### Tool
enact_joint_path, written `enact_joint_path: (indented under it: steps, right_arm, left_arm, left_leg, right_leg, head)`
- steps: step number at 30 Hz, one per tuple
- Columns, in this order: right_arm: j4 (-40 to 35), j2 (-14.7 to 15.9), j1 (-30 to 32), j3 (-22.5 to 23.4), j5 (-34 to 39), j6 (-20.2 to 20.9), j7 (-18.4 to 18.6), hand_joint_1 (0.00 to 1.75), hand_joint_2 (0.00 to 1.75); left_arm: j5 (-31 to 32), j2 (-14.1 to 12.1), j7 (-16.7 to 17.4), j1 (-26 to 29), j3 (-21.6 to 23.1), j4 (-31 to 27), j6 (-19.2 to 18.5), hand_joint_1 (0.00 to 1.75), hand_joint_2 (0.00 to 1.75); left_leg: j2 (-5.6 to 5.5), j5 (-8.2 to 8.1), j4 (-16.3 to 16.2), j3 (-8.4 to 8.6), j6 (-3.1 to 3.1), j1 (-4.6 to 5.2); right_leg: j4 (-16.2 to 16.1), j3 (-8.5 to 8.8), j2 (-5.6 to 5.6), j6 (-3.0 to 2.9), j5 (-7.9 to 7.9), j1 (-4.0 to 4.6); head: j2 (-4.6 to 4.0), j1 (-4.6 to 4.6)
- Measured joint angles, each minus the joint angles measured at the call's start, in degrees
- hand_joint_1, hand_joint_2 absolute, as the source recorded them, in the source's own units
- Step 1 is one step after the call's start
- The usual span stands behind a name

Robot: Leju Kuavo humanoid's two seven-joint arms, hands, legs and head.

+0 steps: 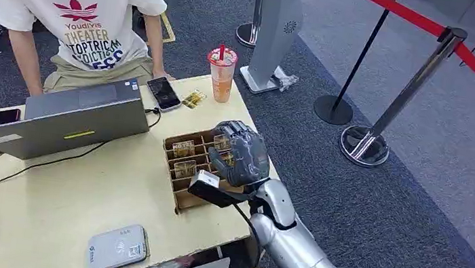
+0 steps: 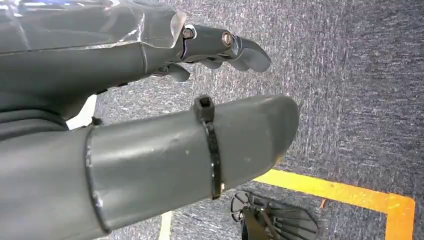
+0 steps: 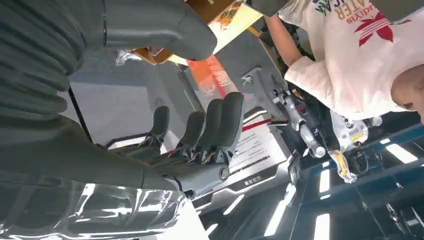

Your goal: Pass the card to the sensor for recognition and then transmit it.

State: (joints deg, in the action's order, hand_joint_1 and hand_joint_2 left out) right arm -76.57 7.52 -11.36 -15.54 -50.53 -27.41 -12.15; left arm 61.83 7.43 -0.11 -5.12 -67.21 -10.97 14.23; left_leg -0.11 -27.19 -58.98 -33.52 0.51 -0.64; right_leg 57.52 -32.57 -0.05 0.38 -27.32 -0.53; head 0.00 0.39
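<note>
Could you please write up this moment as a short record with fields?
right hand: right hand hovers over the card box, fingers apart, nothing visibly held
left hand: left hand hangs over carpet, fingers apart, holding nothing
cards: cards stand in the box's compartments
sensor: grey card reader near the table's front edge, nothing on it
table: laptop, phone, drink cup
person: person leaning at the far side
</note>
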Motion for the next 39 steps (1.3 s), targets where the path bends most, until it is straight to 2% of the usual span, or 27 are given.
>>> enact_joint_path:
  steps: [1, 2, 17, 18, 20, 22, 34, 37, 38, 39]
  right_arm:
    - [0.4, 0.0, -0.3, 0.0, 0.0, 0.1, 0.0, 0.89, 1.75]
    - [1.1, 0.0, -0.7, 0.0, 0.0, 0.4, 0.0, 0.87, 1.75]
    - [9.6, 0.2, -5.2, 0.2, 1.2, 0.6, -1.0, 0.82, 1.75]
    - [9.8, 0.2, -5.3, 0.2, 1.2, 0.6, -1.0, 0.86, 1.75]
    - [10.3, 0.2, -5.5, 0.2, 1.1, 0.6, -1.0, 0.75, 1.75]
    - [11.0, 0.2, -5.9, 0.2, 1.1, 0.7, -1.0, 0.72, 1.75]
    - [13.2, 0.2, -7.6, 0.2, 1.1, 1.6, -1.1, 0.72, 1.75]
    - [14.1, 0.2, -7.9, 0.2, 1.2, 1.7, -1.1, 0.79, 1.75]
    - [15.1, 0.8, -8.4, 0.2, 1.1, 2.7, -1.1, 0.98, 1.75]
    - [15.3, 0.9, -8.5, 0.2, 1.0, 2.8, -1.1, 0.98, 1.75]
  left_arm:
    - [0.1, 0.0, 0.0, 0.0, 0.0, 0.0, 0.0, 0.00, 0.00]
    - [0.1, 0.0, 0.0, 0.0, 0.0, 0.0, -0.1, 0.00, 0.00]
    - [0.6, 0.0, 0.5, -0.1, 0.0, 0.0, -0.3, 0.00, 0.00]
    - [0.6, 0.0, 0.5, -0.1, 0.0, 0.0, -0.3, 0.00, 0.00]
    - [0.6, 0.0, 0.5, -0.1, 0.0, 0.0, -0.3, 0.00, 0.00]
    - [0.6, 0.0, 0.5, -0.1, 0.0, 0.0, -0.3, 0.00, 0.00]
    - [0.6, 0.0, 0.6, -0.1, 0.0, 0.0, -0.3, 0.00, 0.00]
    - [0.7, 0.0, 0.6, -0.1, 0.0, 0.0, -0.3, 0.00, 0.00]
    - [0.8, 0.0, 0.6, -0.1, 0.0, 0.0, -0.3, 0.00, 0.00]
    - [0.8, 0.0, 0.6, -0.1, 0.0, 0.0, -0.3, 0.00, 0.00]
  left_leg:
    - [0.00, 0.00, 0.0, 0.00, 0.00, 0.00]
    - [0.00, 0.00, 0.0, 0.00, 0.00, 0.00]
    - [0.00, 0.00, 0.0, 0.00, 0.00, 0.00]
    - [0.00, 0.00, 0.0, 0.00, 0.00, 0.00]
    - [0.00, 0.00, 0.0, 0.00, 0.00, 0.00]
    - [0.00, 0.00, 0.0, 0.00, 0.00, 0.00]
    - [0.00, 0.00, 0.0, 0.00, 0.00, 0.00]
    - [0.00, 0.00, 0.0, 0.00, 0.00, 0.00]
    - [0.00, 0.00, 0.0, 0.00, 0.00, 0.00]
    - [0.00, 0.00, 0.0, 0.00, 0.00, 0.00]
  right_leg:
    - [0.0, 0.00, 0.00, 0.00, 0.00, 0.00]
    - [0.0, 0.00, 0.00, 0.00, 0.00, 0.00]
    - [0.0, 0.00, 0.00, 0.00, 0.00, 0.00]
    - [0.0, 0.00, 0.00, 0.00, 0.00, 0.00]
    - [0.0, 0.00, 0.00, 0.00, 0.00, 0.00]
    - [0.0, 0.00, 0.00, 0.00, 0.00, 0.00]
    - [0.0, 0.00, 0.00, 0.00, 0.00, 0.00]
    - [0.0, 0.00, 0.00, 0.00, 0.00, 0.00]
    - [0.0, 0.00, 0.00, 0.00, 0.00, 0.00]
    - [0.0, 0.00, 0.00, 0.00, 0.00, 0.00]
  head:
    - [0.00, 0.00]
    - [0.00, 0.02]
    - [0.00, 0.00]
    - [0.00, 0.00]
    - [0.00, 0.00]
    - [0.00, 0.00]
    - [0.00, 0.02]
    - [0.00, 0.00]
    - [0.00, 0.02]
    - [0.00, 0.00]
